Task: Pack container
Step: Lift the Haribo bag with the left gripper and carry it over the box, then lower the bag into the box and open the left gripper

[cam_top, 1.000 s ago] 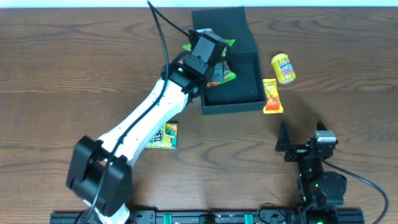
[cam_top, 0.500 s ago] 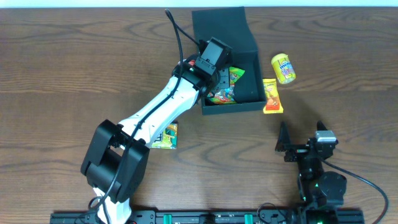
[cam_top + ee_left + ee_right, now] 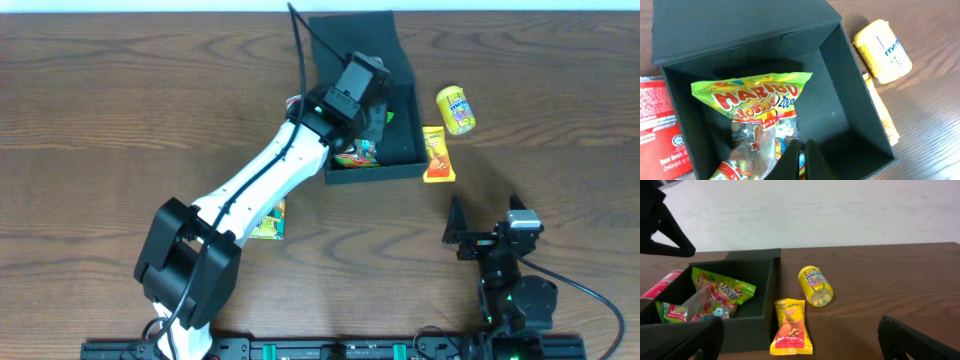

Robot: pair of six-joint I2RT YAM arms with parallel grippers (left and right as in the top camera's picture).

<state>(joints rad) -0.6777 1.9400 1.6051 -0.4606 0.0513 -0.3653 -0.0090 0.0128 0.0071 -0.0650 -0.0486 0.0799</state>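
Note:
The container (image 3: 375, 172) is a dark square box with its lid (image 3: 350, 30) open at the back; it also shows in the left wrist view (image 3: 850, 100) and the right wrist view (image 3: 745, 330). A green Haribo bag (image 3: 755, 95) lies inside it, partly under the arm from overhead (image 3: 352, 155) and plain in the right wrist view (image 3: 720, 287). My left gripper (image 3: 362, 95) hangs over the box, its fingers (image 3: 802, 157) pressed together and empty above the bag. My right gripper (image 3: 487, 225) is open and empty at the front right (image 3: 800, 345).
A yellow canister (image 3: 455, 109) lies right of the box (image 3: 814, 285). A yellow snack packet (image 3: 436, 153) lies against the box's right front corner (image 3: 790, 327). A red can (image 3: 293, 103) lies left of the box (image 3: 657, 125). A green packet (image 3: 270, 218) lies under the left arm.
My left gripper has carried the Haribo bag from above the box's left edge rightward and down into the box. The right arm has not moved.

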